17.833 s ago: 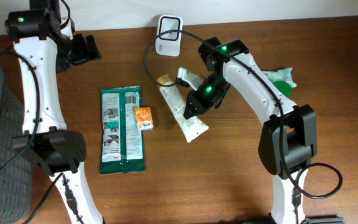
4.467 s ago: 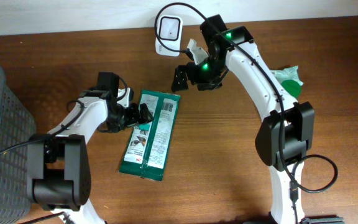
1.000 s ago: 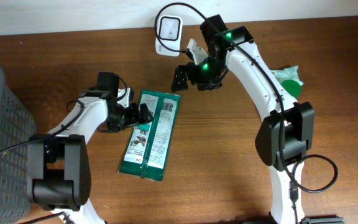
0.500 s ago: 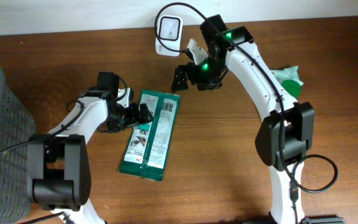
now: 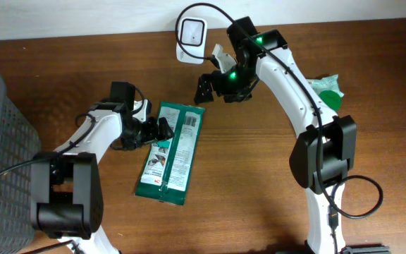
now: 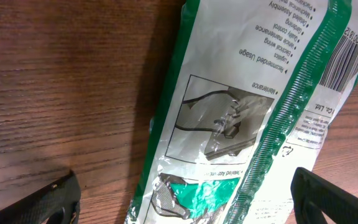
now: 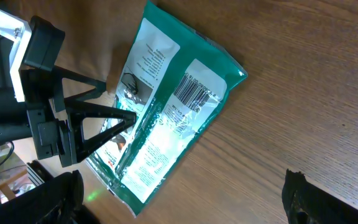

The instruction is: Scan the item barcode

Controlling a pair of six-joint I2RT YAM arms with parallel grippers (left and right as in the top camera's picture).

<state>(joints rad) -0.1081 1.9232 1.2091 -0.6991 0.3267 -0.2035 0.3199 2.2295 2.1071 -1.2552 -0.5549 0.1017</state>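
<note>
Wooden table point(image 5: 259, 183): green packet point(image 5: 169, 155) flat, barcode point(image 5: 191, 121) face-up. Left gripper point(image 5: 158, 132), right gripper point(image 5: 204, 89) both released, empty. Grasp packet edge clear of barcode; present code squarely to scanner point(image 5: 191, 32).

Packet point(image 6: 241, 124), green and white, print upside down, lying ahead of and between the left fingers point(image 6: 334, 196). Legible: "Usage" heading a list; "Maintenance" beside the line drawing; "Co., Ltd." next to the barcode point(image 6: 344, 59). Barcode digits unreadable.
</note>
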